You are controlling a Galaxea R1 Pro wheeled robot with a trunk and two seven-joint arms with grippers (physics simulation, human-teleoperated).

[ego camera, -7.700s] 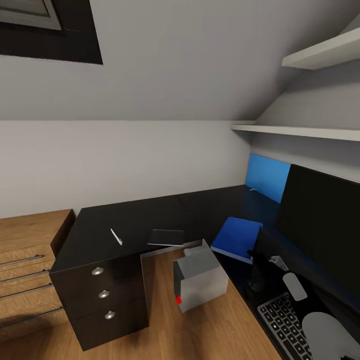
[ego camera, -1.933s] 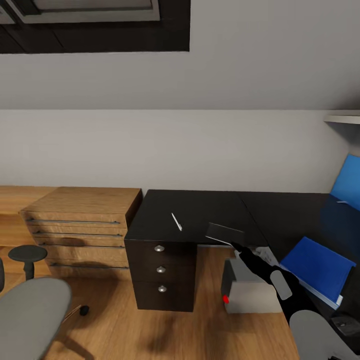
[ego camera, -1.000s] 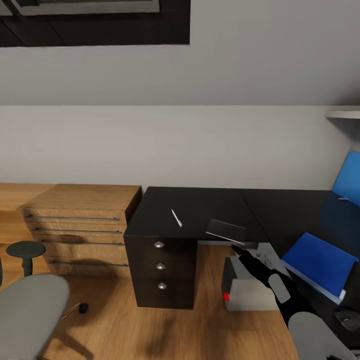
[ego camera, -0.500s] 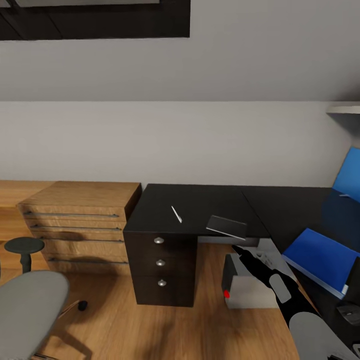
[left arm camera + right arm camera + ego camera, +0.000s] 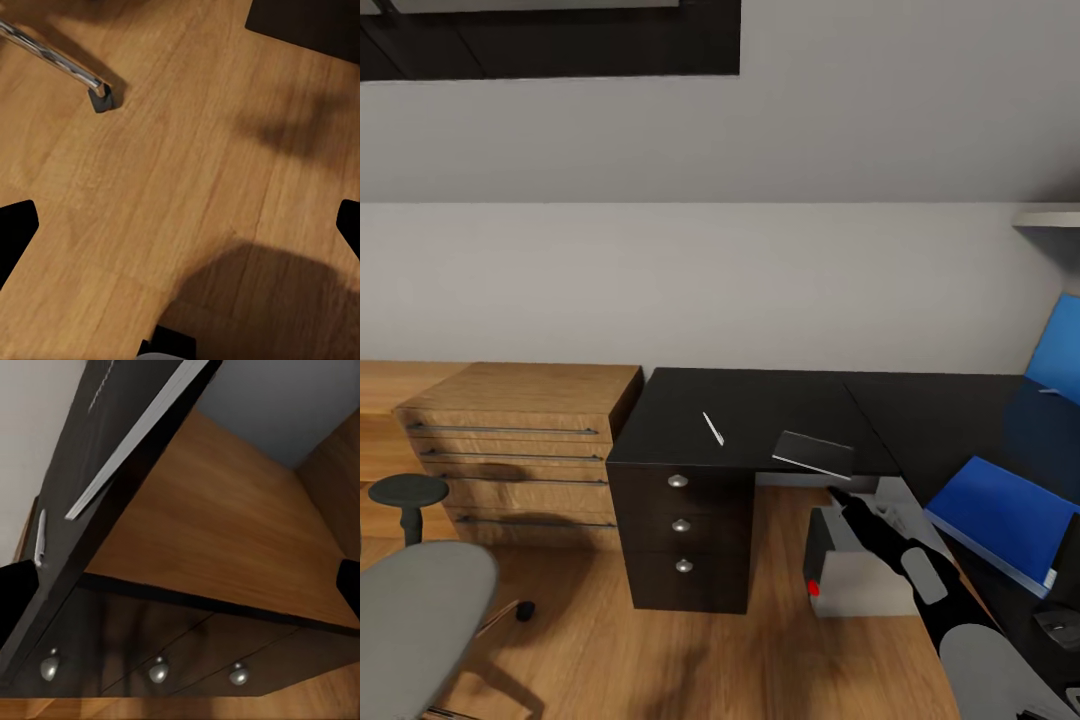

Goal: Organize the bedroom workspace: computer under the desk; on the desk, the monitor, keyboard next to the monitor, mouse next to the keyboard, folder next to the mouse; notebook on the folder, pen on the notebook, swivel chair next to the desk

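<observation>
The black desk point(image 5: 760, 410) carries the white pen point(image 5: 712, 428) and the dark grey notebook point(image 5: 813, 453), which overhangs its inner edge. The blue folder point(image 5: 1000, 520) lies on the desk's right wing. The grey computer point(image 5: 855, 580) stands on the floor below. My right gripper point(image 5: 840, 497) hovers open just under and in front of the notebook's overhanging corner. The right wrist view shows the notebook point(image 5: 150, 427) and pen point(image 5: 41, 536) from slightly above the desk edge point(image 5: 112, 510), with nothing between the fingers. My left gripper point(image 5: 180, 232) is open over bare floor. The swivel chair point(image 5: 410, 620) sits at lower left.
A light wooden drawer chest point(image 5: 520, 440) stands left of the desk's black drawer unit point(image 5: 680, 530). A blue back panel point(image 5: 1058, 350) rises at far right. A chrome chair leg with a caster point(image 5: 97, 94) lies on the wooden floor under my left gripper.
The view has swung left from the monitor end of the desk to the drawer end. Over the last second my right gripper has stayed open just below the notebook, barely shifting.
</observation>
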